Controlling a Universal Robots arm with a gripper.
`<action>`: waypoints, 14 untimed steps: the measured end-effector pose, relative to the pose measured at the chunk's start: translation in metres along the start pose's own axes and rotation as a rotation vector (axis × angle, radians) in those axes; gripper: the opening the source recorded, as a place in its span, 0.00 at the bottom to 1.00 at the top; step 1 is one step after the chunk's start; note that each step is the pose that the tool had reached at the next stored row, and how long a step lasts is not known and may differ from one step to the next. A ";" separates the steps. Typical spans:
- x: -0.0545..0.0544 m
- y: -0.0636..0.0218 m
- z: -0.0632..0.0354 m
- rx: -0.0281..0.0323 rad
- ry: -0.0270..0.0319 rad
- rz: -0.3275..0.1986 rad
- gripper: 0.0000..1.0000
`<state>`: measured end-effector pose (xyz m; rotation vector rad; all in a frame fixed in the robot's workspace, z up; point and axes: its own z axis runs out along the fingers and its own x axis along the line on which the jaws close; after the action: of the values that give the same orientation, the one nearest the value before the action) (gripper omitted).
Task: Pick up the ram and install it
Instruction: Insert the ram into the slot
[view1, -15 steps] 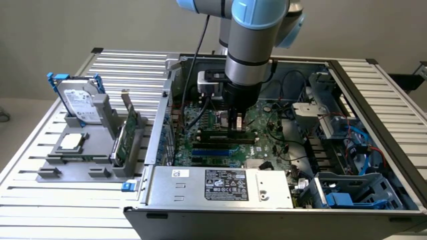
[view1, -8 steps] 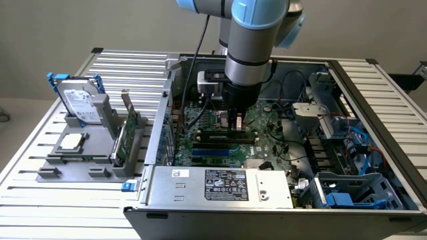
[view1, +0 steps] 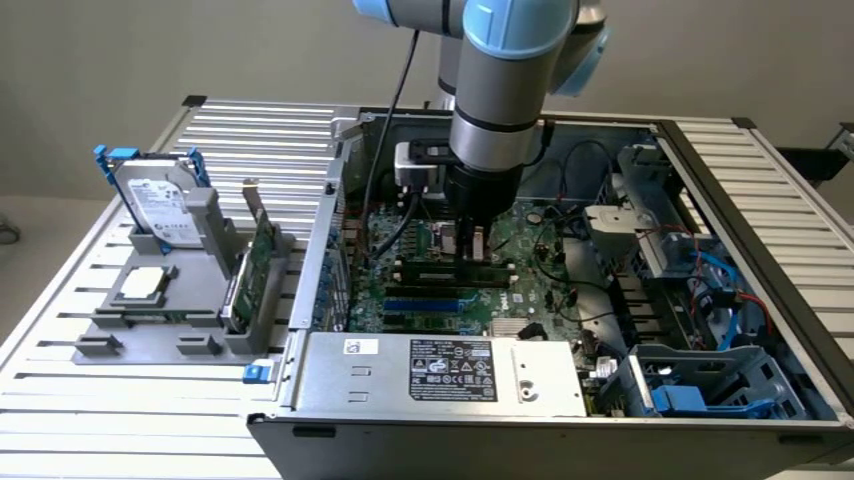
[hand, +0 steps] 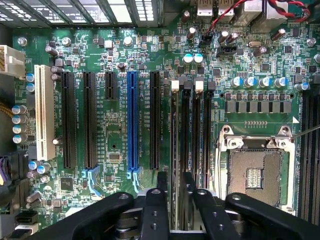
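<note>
Ram (hand: 174, 150) standing on edge in a memory slot, gripper (hand: 175, 182) straddling it.

Seen edge-on in the wrist view as a thin stick, lined up in the slot beside the other black memory slots (hand: 194, 140), between the long blue slot (hand: 132, 120) and the open processor socket (hand: 254, 175) on the green motherboard (hand: 115, 75). Black fingers (hand: 161, 187) set one on each side of the stick's near end, apparently parted with a sliver of gap and not pinching it, though hard to be sure at this angle. In the exterior view, gripper (view1: 467, 250) reaching straight down into the open computer case (view1: 400, 425). Well apart on the exterior view's left, a grey holder (view1: 134, 335) on the slatted table (view1: 120, 430), carrying a hard drive (view1: 158, 205), a green expansion card (view1: 260, 270) and a small square processor chip (view1: 144, 285).
</note>
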<state>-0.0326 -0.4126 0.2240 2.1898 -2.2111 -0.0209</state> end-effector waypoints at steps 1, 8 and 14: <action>0.000 0.0001 -0.0018 -0.0010 -0.0021 0.000 0.33; 0.000 0.0031 -0.0150 -0.0109 -0.0097 0.000 0.39; 0.000 0.0087 -0.0202 -0.0248 -0.0327 0.006 0.19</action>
<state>-0.0406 -0.4127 0.2444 2.1860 -2.2215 -0.0842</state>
